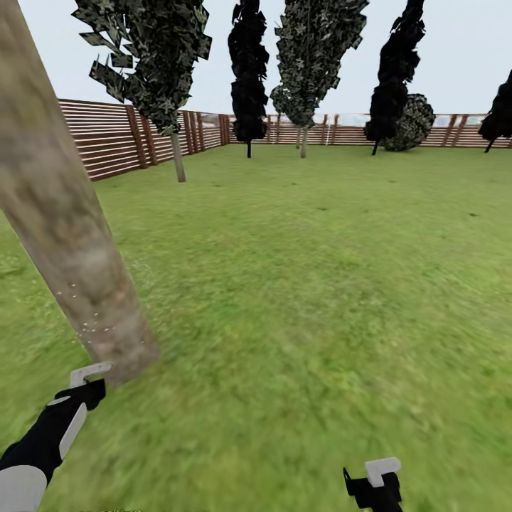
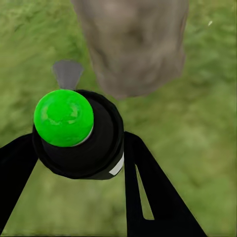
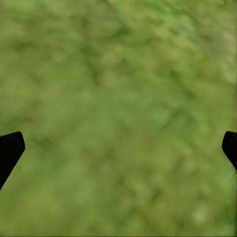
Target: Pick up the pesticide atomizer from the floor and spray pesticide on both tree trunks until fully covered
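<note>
Grass lawn | left claw clamps atomizer — black, green-capped | right claw wide open — empty

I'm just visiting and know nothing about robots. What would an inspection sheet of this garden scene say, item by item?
Surface: green grass lawn, no stepping stones in sight.
Job's things: pesticide atomizer, black with a green top, held in the left gripper, its grey nozzle towards the tree trunk close ahead; pale specks dot the lower trunk. A second thin-trunked tree stands by the fence.
Clutter: nothing seen.
Grippers: left shut on the atomizer; right gripper open and empty over grass.
Cables: nothing seen.
Surroundings: brown slatted fence, narrow black cypresses, a round dark bush, pale sky.
</note>
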You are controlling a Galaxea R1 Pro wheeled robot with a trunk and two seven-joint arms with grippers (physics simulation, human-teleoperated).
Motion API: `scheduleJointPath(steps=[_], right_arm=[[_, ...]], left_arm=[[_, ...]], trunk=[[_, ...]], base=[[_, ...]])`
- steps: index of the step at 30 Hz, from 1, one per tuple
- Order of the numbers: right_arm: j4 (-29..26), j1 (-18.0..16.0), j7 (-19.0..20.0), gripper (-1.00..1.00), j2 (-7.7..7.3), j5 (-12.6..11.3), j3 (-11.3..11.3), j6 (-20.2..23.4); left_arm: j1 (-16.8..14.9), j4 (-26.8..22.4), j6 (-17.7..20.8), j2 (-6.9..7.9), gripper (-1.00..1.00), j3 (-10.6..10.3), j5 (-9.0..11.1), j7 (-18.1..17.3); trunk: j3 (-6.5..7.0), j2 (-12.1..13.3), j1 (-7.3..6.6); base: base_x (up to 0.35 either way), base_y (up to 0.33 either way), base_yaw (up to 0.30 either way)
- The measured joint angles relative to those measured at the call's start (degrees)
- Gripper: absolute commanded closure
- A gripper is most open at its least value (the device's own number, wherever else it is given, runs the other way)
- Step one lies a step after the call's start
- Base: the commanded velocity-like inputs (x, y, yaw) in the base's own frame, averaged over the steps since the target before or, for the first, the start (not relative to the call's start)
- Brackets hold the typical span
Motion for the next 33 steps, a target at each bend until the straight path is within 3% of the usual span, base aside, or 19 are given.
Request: scheduleJointPath(steps=[5,12,23,27,29,30,32,33], right_arm=[[0.00,0.02,0.00,-1.00,0.00,0.00,0.00,0.00],[0.00,-0.01,0.00,-1.00,0.00,0.00,0.00,0.00],[0.00,-0.01,0.00,-1.00,0.00,-0.04,-0.01,0.00],[0.00,0.01,0.00,-1.00,0.00,0.00,-0.01,0.00],[0.00,-0.01,0.00,-1.00,-0.04,-0.07,-0.01,0.00],[0.00,-0.01,0.00,-1.00,-0.06,-0.08,-0.01,0.00],[0.00,0.04,-0.02,-1.00,-0.08,-0.03,-0.01,0.00],[0.00,0.05,-0.01,-1.00,-0.09,-0.03,0.00,0.00]], left_arm=[[0.00,0.06,0.00,-0.13,1.00,-0.14,-0.07,-0.01],[0.00,0.03,0.00,-0.04,1.00,-0.01,-0.17,0.02],[-0.01,-0.68,0.04,0.06,1.00,-0.14,-0.02,-0.34],[-0.68,-3.68,2.61,1.62,1.00,-0.57,-0.10,-3.67],[-2.33,-4.02,7.04,3.05,1.00,-0.69,-0.35,-8.85],[-3.35,-4.12,7.69,3.18,1.00,-0.83,-1.40,-9.83],[-5.73,-4.22,8.55,2.92,1.00,-2.34,-7.14,-10.73],[-6.73,-4.23,9.29,2.85,1.00,-2.76,-8.15,-10.80]], trunk=[[0.00,0.00,0.00],[0.00,0.00,0.00],[0.00,0.00,0.00],[0.00,0.00,0.00],[0.01,0.00,0.00],[0.01,0.00,0.00],[0.01,0.00,0.00],[0.01,0.00,0.00]], base=[[0.183,-0.237,0.253],[0.198,-0.226,0.034],[0.137,-0.140,0.269],[0.001,-0.001,0.266],[0.000,0.000,0.050],[0.000,0.000,0.011],[0.000,0.000,0.003],[0.000,0.000,0.000]])
